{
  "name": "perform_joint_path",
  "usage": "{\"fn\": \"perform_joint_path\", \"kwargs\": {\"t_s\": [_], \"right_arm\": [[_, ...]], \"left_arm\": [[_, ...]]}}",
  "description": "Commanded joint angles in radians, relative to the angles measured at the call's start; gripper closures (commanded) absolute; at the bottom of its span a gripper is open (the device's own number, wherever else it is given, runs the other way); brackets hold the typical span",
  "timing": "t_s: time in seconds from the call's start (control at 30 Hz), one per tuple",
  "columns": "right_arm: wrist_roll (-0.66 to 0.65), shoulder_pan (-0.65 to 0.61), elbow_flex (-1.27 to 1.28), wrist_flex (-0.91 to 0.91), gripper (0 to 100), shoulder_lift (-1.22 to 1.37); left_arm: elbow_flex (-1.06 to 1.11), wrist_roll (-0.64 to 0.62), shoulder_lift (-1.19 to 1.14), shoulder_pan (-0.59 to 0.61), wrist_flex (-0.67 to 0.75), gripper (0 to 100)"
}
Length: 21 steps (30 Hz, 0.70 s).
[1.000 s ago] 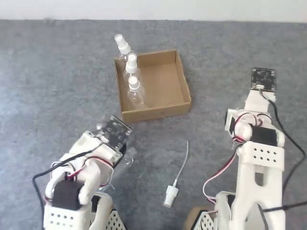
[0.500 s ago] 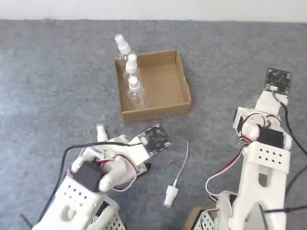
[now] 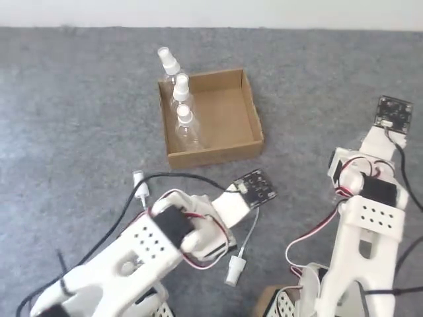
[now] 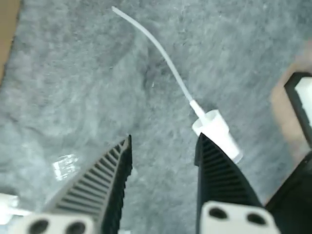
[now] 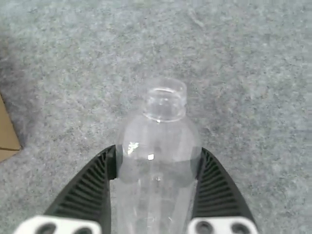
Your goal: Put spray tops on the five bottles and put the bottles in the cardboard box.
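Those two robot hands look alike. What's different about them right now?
The left hand is open and empty; the right hand is shut on a clear bottle with no top. The left hand hangs beside a loose spray top lying flat; the right hand holds its bottle with the open neck pointing away from it. Both are black and ribbed inside.

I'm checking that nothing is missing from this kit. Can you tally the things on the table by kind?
Bottles with spray tops on: 3
Bottles without a top: 2
Loose spray tops: 2
Cardboard box: 1
Total: 8
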<state>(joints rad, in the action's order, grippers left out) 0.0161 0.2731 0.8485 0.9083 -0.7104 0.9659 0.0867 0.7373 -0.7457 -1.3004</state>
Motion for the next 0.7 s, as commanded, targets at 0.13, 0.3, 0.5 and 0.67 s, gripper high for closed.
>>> {"fn": "perform_joint_path", "kwargs": {"t_s": [0.13, 0.3, 0.5, 0.67], "right_arm": [[0.009, 0.042, -0.012, -0.022, 94.8, -0.045], [0.011, 0.056, -0.014, -0.022, 94.8, -0.045], [0.051, 0.094, -0.015, -0.044, 94.6, -0.045], [0.051, 0.090, -0.015, -0.044, 94.6, -0.045]], "left_arm": [[-0.163, -0.129, -0.236, -0.044, 0.038, 80], [-0.251, -0.207, -0.371, -0.044, 0.038, 80], [-0.334, -0.239, -0.509, -0.044, 0.038, 80], [-0.394, -0.239, -0.597, -0.044, 0.034, 80]]}}
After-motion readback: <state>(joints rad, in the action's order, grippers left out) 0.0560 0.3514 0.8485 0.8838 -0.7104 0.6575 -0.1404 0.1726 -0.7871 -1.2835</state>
